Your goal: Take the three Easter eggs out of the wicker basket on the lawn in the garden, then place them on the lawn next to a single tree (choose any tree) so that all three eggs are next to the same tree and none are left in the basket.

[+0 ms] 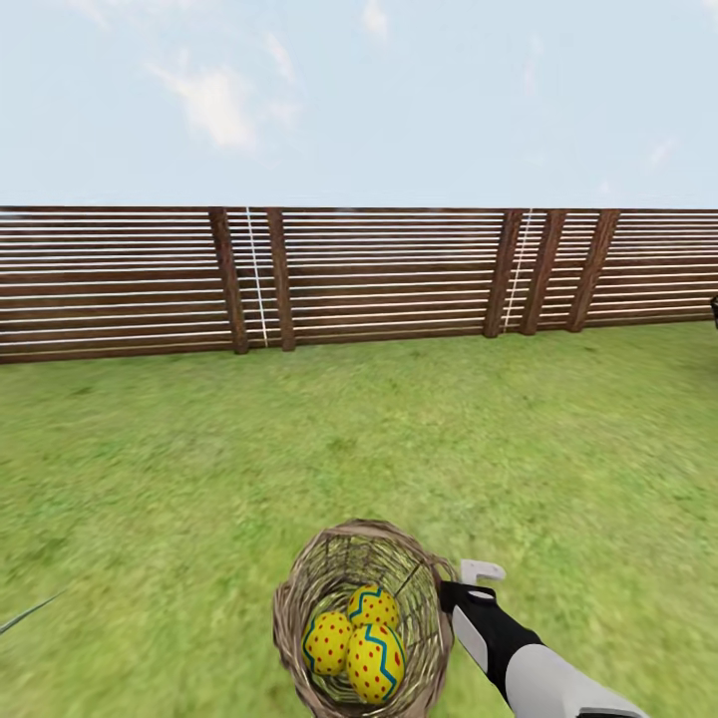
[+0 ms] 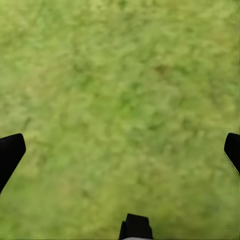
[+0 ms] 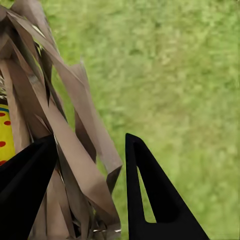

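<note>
the wicker basket [image 1: 361, 618] sits at the bottom centre of the head view, and all three easter eggs [image 1: 356, 643] lie together inside it, so none has been moved out yet. the right hand [image 1: 451, 590] is at the basket's right rim; in the right wrist view its two dark fingers [image 3: 150, 195] straddle the woven wall [image 3: 65, 125], one on the inner side near a yellow egg [image 3: 5, 132], the other outside over the grass, so it looks clamped on, or just about clamped on, the rim of the basket rather than on an egg. the left hand [image 2: 120, 150] hangs spread wide over bare lawn [image 2: 120, 75], holding nothing. the lawn [image 1: 399, 439] runs up to the slatted fence [image 1: 349, 274] across the middle of the frame, and no pale-trunked tree can be picked out here; a dark object at the right edge is too cropped to tell. the risks, as i judge them: a grip on one edge of an open weave can let the basket tilt and spill the eggs, which would roll on the grass; the thin strips could slip or flex between the fingers; and with no tree in sight, the eggs might end up scattered or beside different trees.
</note>
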